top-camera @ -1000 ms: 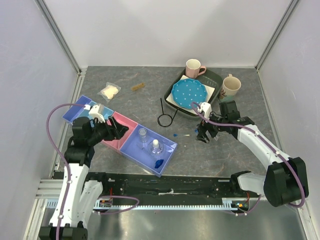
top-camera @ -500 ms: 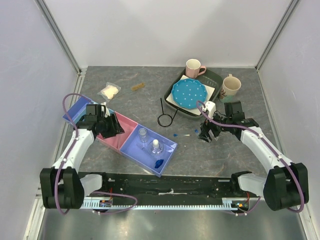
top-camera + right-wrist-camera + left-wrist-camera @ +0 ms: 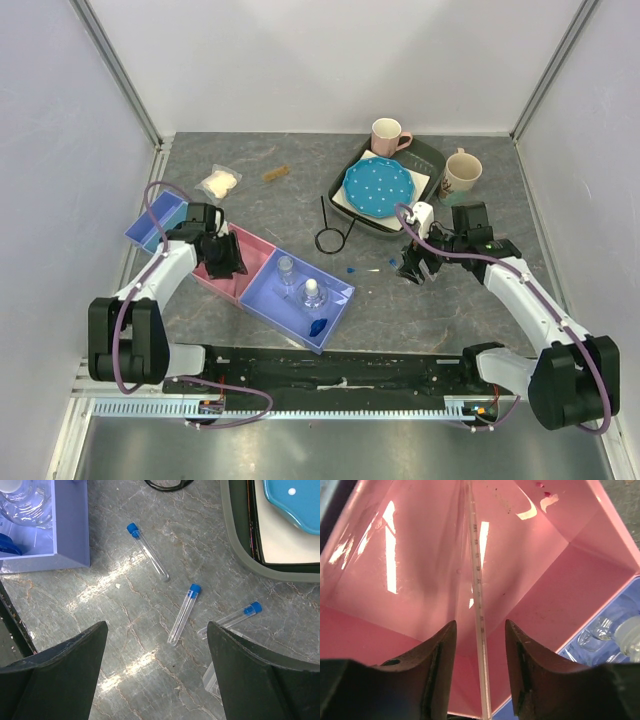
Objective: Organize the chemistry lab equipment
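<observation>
My left gripper is low inside the pink bin. In the left wrist view its jaws are apart, and a thin clear marked stick lies between them on the pink bin floor, not clamped. My right gripper is open and empty above the table. Three blue-capped tubes lie under it, beside a corner of the clear rack. Two clear bottles and the blue hexagonal piece sit in the purple bin.
A blue bin adjoins the pink one on the left. The black wire ring lies mid-table. The bag of white wads and a short stick lie at the back left. The blue dotted plate sits in a dark tray between two mugs.
My left arm has dropped, bringing its gripper down into the pink bin. My right gripper has shifted only slightly over the tubes.
</observation>
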